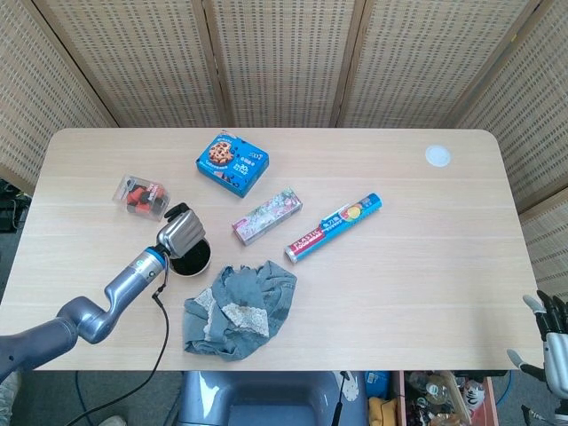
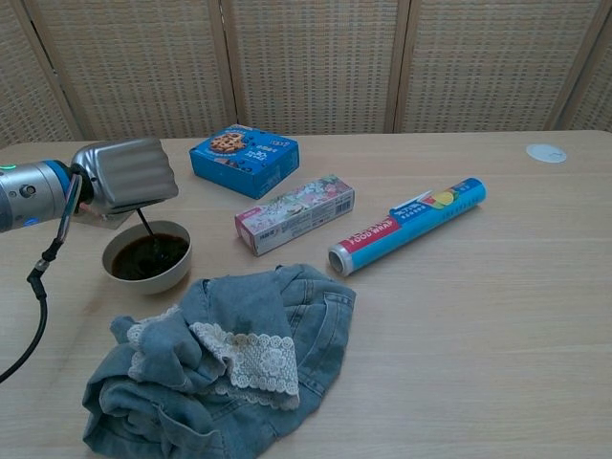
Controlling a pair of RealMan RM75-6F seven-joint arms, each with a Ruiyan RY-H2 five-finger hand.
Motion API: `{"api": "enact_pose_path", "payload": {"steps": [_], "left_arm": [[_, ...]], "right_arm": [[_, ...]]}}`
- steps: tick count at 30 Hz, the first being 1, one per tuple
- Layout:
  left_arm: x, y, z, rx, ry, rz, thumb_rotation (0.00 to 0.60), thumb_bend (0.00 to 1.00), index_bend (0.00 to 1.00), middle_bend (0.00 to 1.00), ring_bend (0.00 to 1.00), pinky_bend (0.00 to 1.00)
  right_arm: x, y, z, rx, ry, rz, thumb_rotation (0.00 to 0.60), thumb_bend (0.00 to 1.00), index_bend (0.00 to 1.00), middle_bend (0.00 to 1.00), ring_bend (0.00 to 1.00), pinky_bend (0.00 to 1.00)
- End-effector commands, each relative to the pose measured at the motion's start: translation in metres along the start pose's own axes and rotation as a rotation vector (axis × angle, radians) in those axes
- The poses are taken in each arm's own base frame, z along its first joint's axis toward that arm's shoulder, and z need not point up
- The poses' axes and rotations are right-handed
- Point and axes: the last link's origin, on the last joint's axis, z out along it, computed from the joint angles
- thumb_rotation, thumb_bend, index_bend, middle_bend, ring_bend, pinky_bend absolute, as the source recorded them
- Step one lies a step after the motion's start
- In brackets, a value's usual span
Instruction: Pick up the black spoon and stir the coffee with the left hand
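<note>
1. The fingers [image 2: 129, 172] of the left hand [image 1: 181, 229] are curled together around the top of the black spoon [image 2: 146, 229], whose thin dark stem drops straight from under the ribbed, brushed-metal back of the hand.
2. The spoon's lower end sits in the coffee [image 2: 148, 256], a dark glossy liquid filling a small round bowl [image 2: 178, 267] with a pale rim.
3. The hand hangs directly over the bowl; behind it a silver forearm with a blue ring and a loose black cable runs off to the left.
4. Just beside the bowl lies a crumpled blue denim garment [image 2: 220, 363] with a cream lace trim.
5. Further out rest a flat blue cookie box [image 2: 244, 160], a long floral carton [image 2: 295, 213], a blue cylindrical roll of food wrap [image 2: 406, 225], a clear packet with red and black contents [image 1: 140, 196] and a small white disc [image 2: 546, 153].
6. The right hand [image 1: 552, 333] shows at the lower right of the head view, off the surface, fingers spread and holding nothing.
7. The surface [image 2: 478, 316] is light wood-grain laminate with rounded corners; woven rattan screens [image 2: 306, 62] in wooden frames stand behind it.
</note>
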Motion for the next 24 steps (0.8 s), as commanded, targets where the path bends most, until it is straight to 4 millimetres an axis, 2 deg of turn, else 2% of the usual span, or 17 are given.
{"api": "enact_pose_path", "payload": {"steps": [1, 12, 17, 24], "left_arm": [[-0.002, 0.001, -0.009, -0.013, 0.013, -0.009, 0.6, 0.42, 0.7, 0.85, 0.71, 0.72], [0.009, 0.01, -0.015, -0.041, 0.044, -0.022, 0.6, 0.42, 0.7, 0.85, 0.71, 0.72], [0.023, 0.013, -0.004, -0.033, 0.069, -0.025, 0.6, 0.42, 0.7, 0.85, 0.71, 0.72], [0.025, 0.012, 0.009, -0.008, 0.051, -0.031, 0.6, 0.42, 0.7, 0.85, 0.71, 0.72]], "right_arm": [[0.0, 0.0, 0.0, 0.001, 0.001, 0.0, 0.6, 0.21, 0.17, 0.16, 0.0, 0.0], [0.0, 0.0, 0.0, 0.004, 0.002, 0.005, 0.6, 0.21, 0.17, 0.16, 0.0, 0.0], [0.0, 0.002, -0.001, -0.006, 0.002, 0.006, 0.6, 0.21, 0.17, 0.16, 0.0, 0.0], [0.001, 0.004, -0.001, -0.014, 0.004, 0.004, 0.6, 0.21, 0.17, 0.16, 0.0, 0.0]]}}
